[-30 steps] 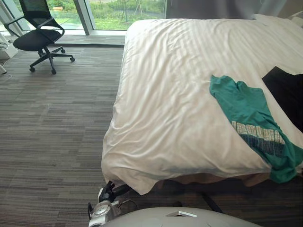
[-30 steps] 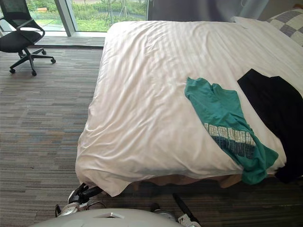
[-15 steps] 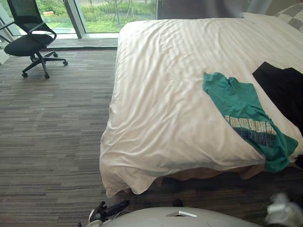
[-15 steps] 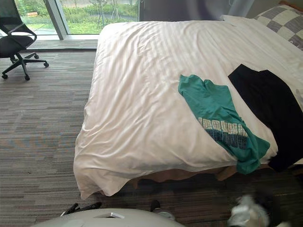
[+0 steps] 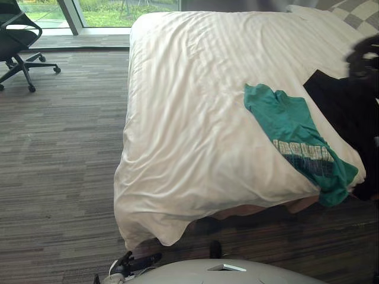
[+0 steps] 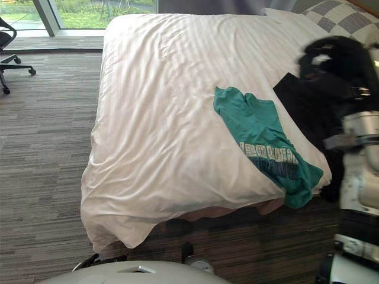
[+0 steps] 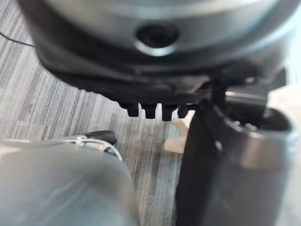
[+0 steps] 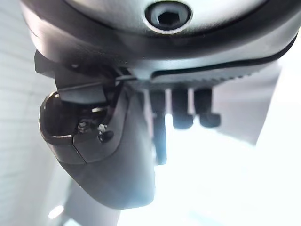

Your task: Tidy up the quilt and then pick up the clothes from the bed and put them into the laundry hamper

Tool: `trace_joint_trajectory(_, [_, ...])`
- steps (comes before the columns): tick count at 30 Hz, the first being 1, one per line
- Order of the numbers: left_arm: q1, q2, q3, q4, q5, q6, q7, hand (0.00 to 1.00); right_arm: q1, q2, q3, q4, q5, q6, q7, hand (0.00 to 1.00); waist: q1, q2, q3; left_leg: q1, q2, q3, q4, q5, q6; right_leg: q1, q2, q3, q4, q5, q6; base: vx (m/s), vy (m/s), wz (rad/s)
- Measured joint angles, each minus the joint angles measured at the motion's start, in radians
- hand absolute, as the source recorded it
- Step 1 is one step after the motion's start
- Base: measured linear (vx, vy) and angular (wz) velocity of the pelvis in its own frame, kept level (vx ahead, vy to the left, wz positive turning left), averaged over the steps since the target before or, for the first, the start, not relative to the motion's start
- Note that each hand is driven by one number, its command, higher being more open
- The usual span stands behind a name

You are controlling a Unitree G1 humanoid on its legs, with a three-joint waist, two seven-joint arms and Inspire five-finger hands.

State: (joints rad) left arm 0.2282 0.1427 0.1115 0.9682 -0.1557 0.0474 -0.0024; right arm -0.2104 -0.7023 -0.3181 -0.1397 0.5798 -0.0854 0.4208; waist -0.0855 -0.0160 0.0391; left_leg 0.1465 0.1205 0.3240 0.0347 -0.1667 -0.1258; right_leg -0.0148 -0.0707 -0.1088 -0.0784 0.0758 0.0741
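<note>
Two robot hands are holding nothing: the left robot hand point(image 5: 135, 261) is hanging low, relaxed; the smooth quilt point(image 5: 189, 118) is carrying a green shirt point(image 5: 290, 127) and black garment point(image 5: 331, 102); the right robot hand point(image 6: 330, 62), fingers loose, is hovering over that garment, probably to grab it.

White quilt point(image 5: 189, 118) covers bed point(image 5: 260, 210), spread mostly flat w/ soft wrinkles, near-left corner drooping over the foot. On its right part lies green T-shirt point(image 5: 290, 127), printed front up, hem hanging over the edge. Just beside it, further right, black garment point(image 6: 302, 103) lies flat.
</note>
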Motion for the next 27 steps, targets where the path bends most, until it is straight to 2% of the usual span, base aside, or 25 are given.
trace_joint_trajectory(3, [-0.015,0.0,-0.027,-0.032,-0.001,-0.009,-0.015,1.0,-0.002,0.133,0.22,-0.111,0.029,0.069,0.056,0.0,0.026,0.002,0.001,-0.013,-0.011,-0.052,0.005,0.0,0.009,0.012,-0.018,-0.034,0.0,0.001,0.002,-0.06,0.01,0.39])
trace_joint_trajectory(7, [-0.045,-0.005,-0.067,-0.05,-0.043,-0.026,-0.028,1.0,-0.074,0.307,0.564,-0.085,0.009,0.168,0.008,0.0,0.087,0.007,0.012,-0.06,-0.021,-0.13,0.031,0.003,0.02,0.017,-0.039,-0.1,0.0,0.002,0.003,-0.08,-0.009,0.53])
trace_joint_trajectory(8, [-0.045,-0.006,-0.067,-0.056,-0.044,-0.026,-0.028,1.0,-0.096,0.329,0.607,-0.068,-0.002,0.172,-0.002,0.0,0.093,0.009,0.016,-0.07,-0.023,-0.141,0.034,0.005,0.022,0.016,-0.041,-0.11,0.0,0.002,0.003,-0.1,-0.022,0.58])
trace_joint_trajectory(9, [-0.054,-0.006,-0.07,-0.064,-0.049,-0.028,-0.03,1.0,-0.153,0.385,0.694,-0.025,-0.026,0.18,-0.027,0.0,0.115,0.014,0.037,-0.089,-0.025,-0.167,0.036,0.01,0.029,0.012,-0.045,-0.132,0.0,0.004,0.006,-0.1,-0.025,0.47])
trace_joint_trajectory(11, [-0.072,-0.002,-0.077,-0.065,-0.065,-0.029,-0.031,1.0,-0.214,0.434,0.751,0.018,-0.032,0.18,-0.052,0.0,0.134,0.013,0.064,-0.131,-0.029,-0.192,0.046,0.018,0.032,-0.014,-0.051,-0.15,0.004,0.008,0.006,-0.14,-0.039,0.43])
trace_joint_trajectory(12, [-0.091,0.002,-0.077,-0.067,-0.075,-0.032,-0.031,1.0,-0.27,0.471,0.782,0.044,-0.067,0.179,-0.078,0.0,0.144,0.012,0.1,-0.172,-0.03,-0.204,0.058,0.028,0.032,-0.046,-0.055,-0.162,0.016,0.012,0.001,-0.15,-0.039,0.32])
trace_joint_trajectory(13, [-0.101,0.007,-0.077,-0.066,-0.08,-0.035,-0.03,1.0,-0.3,0.486,0.793,0.06,-0.067,0.178,-0.09,0.0,0.149,0.01,0.122,-0.191,-0.032,-0.211,0.062,0.035,0.031,-0.064,-0.057,-0.165,0.025,0.014,-0.001,-0.16,-0.045,0.26])
trace_joint_trajectory(15, [-0.14,0.023,-0.077,-0.065,-0.085,-0.049,-0.031,1.0,-0.395,0.53,0.813,0.12,-0.107,0.165,-0.128,0.0,0.164,0.002,0.213,-0.255,-0.035,-0.224,0.07,0.058,0.031,-0.129,-0.064,-0.17,0.049,0.022,-0.008,-0.17,-0.046,0.16])
trace_joint_trajectory(21, [-0.234,0.036,-0.078,-0.065,-0.117,-0.105,-0.03,1.0,-0.534,0.539,0.818,0.217,-0.147,0.149,-0.218,0.0,0.17,0.011,0.391,-0.401,-0.041,-0.259,0.124,0.078,0.033,-0.238,-0.072,-0.191,0.063,0.052,-0.027,-0.11,-0.017,0.14])
trace_joint_trajectory(27, [-0.369,0.01,-0.109,-0.064,-0.117,-0.135,-0.033,1.0,-0.599,0.538,0.781,0.215,-0.15,0.131,-0.335,0.0,0.185,0.028,0.419,-0.588,-0.043,-0.272,0.169,0.097,0.032,-0.417,-0.085,-0.197,0.115,0.054,-0.028,-0.07,-0.006,0.09])
